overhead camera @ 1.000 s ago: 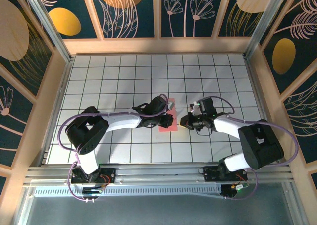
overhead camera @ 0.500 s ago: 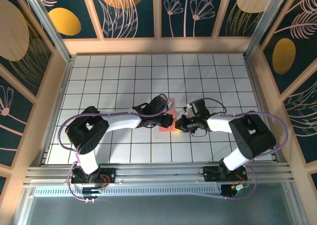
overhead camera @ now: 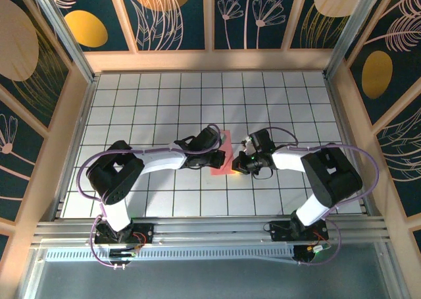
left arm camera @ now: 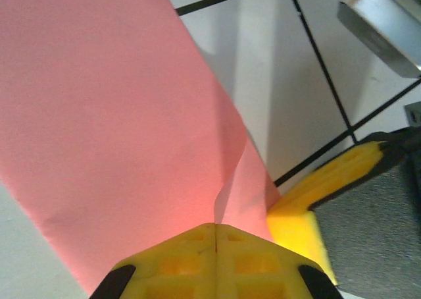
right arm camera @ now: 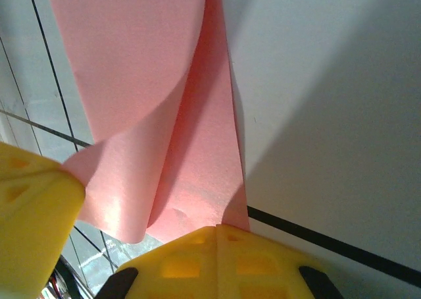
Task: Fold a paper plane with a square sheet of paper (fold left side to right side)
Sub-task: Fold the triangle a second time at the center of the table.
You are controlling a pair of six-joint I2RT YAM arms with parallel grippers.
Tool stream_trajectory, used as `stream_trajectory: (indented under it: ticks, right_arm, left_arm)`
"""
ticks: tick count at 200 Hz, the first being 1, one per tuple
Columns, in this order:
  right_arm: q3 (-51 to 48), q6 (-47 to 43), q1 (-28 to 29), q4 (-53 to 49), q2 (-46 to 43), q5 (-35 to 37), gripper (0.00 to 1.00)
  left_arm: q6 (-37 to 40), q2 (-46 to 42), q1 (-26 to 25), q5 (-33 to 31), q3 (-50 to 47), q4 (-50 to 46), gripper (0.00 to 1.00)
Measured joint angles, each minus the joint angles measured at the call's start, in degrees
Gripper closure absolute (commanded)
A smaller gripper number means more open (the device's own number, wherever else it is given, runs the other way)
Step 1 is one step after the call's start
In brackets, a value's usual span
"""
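- Where the two arms meet at the middle of the desk [overhead camera: 158, 101], we see the square sheet of paper [overhead camera: 225, 143], doubled over into a narrow strip instead of lying as a full square.
- Its long axis runs from the far side toward the near side in the top view, with the far end leaning slightly right; both ends look blunt.
- We count one sheet in two layers: a lower layer flat on the white tiles and an upper flap curling up off it.
- We count two claws, one at each side of the strip's near end, close beside each other.
- The left claw [overhead camera: 222, 158] has its yellow fingers pressed together. In its wrist view the sheet [left arm camera: 118, 114] runs straight into the tips, so it pinches the flap.
- The right claw [overhead camera: 239, 165] also has its fingers closed tight. In its wrist view the sheet's [right arm camera: 138, 62] near edge lies at the tips, and we cannot tell whether it grips or only presses.
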Motion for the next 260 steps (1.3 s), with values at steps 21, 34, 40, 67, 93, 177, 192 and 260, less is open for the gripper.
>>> stream_trajectory:
  ticks: [21,34,40,67,93,177,192,260]
  right_arm:
    - [0.3,-0.7,0.0,-0.5,0.1,0.0,1.0]
    - [0.5,-0.9,0.0,-0.8,0.2,0.0,1.0]
    - [0.6,-0.9,0.0,-0.9,0.3,0.0,1.0]
    - [0.7,-1.0,0.0,-0.9,0.4,0.0,1.0]
    - [0.7,-1.1,0.0,-1.0,0.4,0.0,1.0]
    - [1.0,-1.3,0.0,-1.4,0.6,0.0,1.0]
    - [1.2,-1.3,0.1,-1.4,0.8,-0.1,1.0]
    - [1.7,-1.3,0.1,-1.9,1.1,-0.2,1.0]
  left_arm:
    - [0.2,0.0,0.6,-1.1,0.0,-0.8,1.0]
    - [0.4,0.0,0.9,-1.8,0.0,-1.2,1.0]
    - [0.4,0.0,1.0,-2.1,0.0,-1.5,1.0]
    - [0.6,0.0,1.8,-3.0,0.0,-1.9,1.0]
    - [0.6,0.0,2.3,-4.0,0.0,-2.1,1.0]
    - [1.9,0.9,2.6,-6.7,1.8,-4.5,1.0]
    - [2.1,1.3,2.7,-7.1,2.0,-4.7,1.0]
    - [2.9,2.6,3.0,-7.8,2.6,-5.3,1.0]
